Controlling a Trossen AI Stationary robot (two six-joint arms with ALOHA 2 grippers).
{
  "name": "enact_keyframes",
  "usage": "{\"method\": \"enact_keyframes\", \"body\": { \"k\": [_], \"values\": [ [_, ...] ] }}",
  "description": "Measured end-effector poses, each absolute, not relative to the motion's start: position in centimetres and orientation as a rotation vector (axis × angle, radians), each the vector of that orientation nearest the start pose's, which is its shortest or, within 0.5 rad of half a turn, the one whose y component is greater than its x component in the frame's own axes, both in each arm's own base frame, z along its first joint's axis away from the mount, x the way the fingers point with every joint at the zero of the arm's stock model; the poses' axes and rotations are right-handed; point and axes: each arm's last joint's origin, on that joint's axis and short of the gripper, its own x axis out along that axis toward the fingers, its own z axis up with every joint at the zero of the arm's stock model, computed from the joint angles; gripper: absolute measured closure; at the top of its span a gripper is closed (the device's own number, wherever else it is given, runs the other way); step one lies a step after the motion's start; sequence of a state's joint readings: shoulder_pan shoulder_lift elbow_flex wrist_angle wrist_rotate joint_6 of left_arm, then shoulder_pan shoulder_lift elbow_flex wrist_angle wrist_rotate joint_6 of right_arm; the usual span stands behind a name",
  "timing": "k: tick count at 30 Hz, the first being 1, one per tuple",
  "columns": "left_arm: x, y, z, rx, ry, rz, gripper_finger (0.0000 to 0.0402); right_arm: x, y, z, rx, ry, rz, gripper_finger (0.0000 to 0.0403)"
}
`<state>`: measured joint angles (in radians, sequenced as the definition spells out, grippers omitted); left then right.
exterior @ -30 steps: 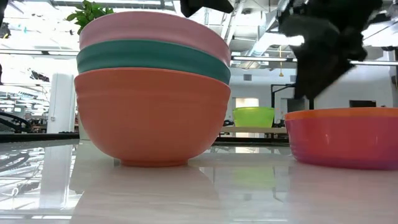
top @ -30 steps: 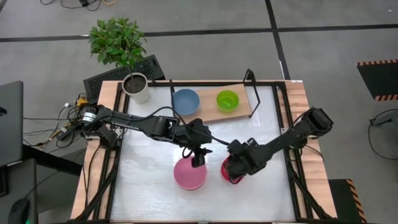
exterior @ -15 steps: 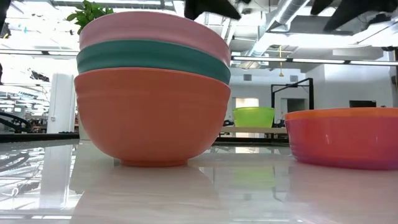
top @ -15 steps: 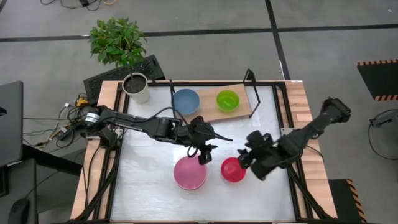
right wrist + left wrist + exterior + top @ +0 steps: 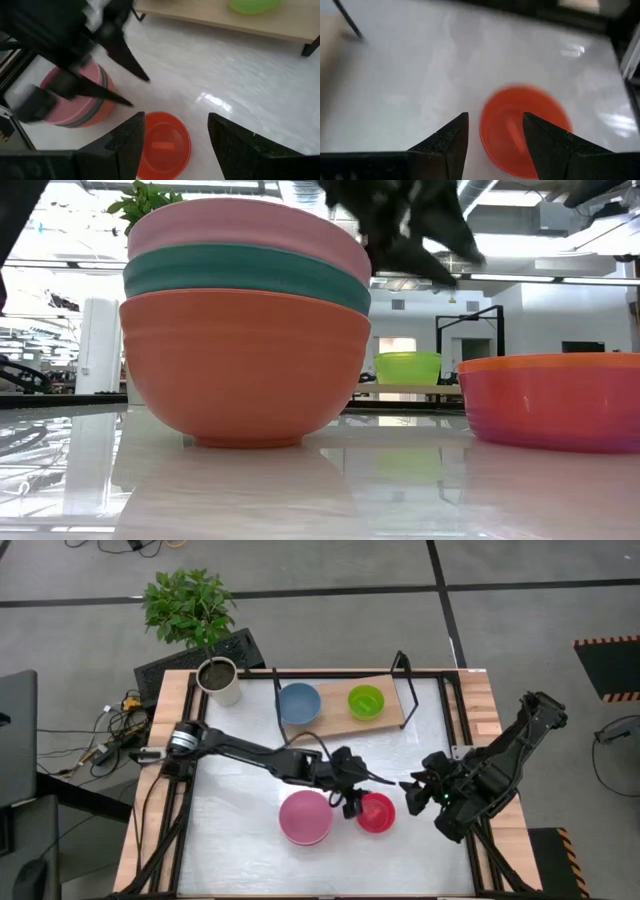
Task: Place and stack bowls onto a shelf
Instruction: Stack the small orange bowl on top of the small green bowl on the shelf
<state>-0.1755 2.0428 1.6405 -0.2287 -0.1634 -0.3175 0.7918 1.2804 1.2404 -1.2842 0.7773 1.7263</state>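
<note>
Bowls look like light, stiff, smooth plastic, likely slippery, so pinch over the rim wall, one finger inside and one outside. Red bowl sits alone on the table, lower centre of the high view, just right of the pink-topped stack. Left gripper hovers at its left rim, fingers parted, holding nothing. Right gripper waits off to the right, fingers wide apart, empty. Shelf, upper centre, carries blue bowl and green bowl; stacking means dropping red squarely into one.
</note>
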Motion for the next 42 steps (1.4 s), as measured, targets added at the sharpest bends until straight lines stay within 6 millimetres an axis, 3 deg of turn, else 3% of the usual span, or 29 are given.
{"method": "enact_keyframes", "body": {
  "k": [10,26,42],
  "values": [
    [47.5,-9.0,19.0,-0.204,0.696,0.04,0.023,16.5,13.5,32.1,0.666,0.6,-0.704,0.0161],
    [47.6,-9.2,17.0,-0.142,0.737,0.112,0.0233,16.5,13.6,32.1,0.67,0.597,-0.702,0.0161],
    [47.3,-8.8,16.7,-0.113,0.782,0.131,0.0385,16.5,13.6,32.1,0.672,0.596,-0.703,0.0161]
  ]
}}
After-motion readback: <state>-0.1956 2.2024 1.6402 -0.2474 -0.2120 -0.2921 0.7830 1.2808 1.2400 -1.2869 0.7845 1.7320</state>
